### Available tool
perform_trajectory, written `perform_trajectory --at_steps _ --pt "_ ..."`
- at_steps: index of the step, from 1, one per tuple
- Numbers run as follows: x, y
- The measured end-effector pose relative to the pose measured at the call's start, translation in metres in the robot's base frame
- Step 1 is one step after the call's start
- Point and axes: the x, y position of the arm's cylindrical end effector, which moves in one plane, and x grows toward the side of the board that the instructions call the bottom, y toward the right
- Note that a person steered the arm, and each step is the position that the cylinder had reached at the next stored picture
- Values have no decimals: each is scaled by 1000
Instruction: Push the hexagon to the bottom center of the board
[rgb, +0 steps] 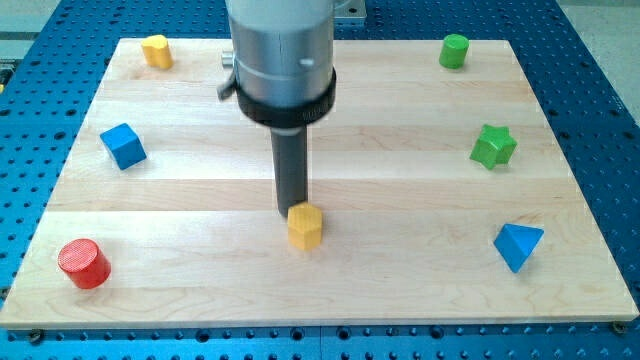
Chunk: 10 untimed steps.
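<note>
A yellow hexagon block (305, 226) sits on the wooden board (320, 290) a little below the middle, slightly left of centre. My tip (290, 211) is at the hexagon's upper left edge, touching or nearly touching it. The dark rod rises straight up from there into the grey arm body at the view's top.
A yellow block (156, 50) lies at the top left, a blue cube (123, 146) at the left, a red cylinder (83, 264) at the bottom left. A green cylinder (454, 51) is at the top right, a green star (493, 146) at the right, a blue triangle (518, 245) at the lower right.
</note>
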Motion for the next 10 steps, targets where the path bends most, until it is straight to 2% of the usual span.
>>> perform_trajectory --at_steps 3,5,6,8,10 --pt "-7 17" --pt "17 28" --pt "38 15" --pt "39 5" --pt "31 56"
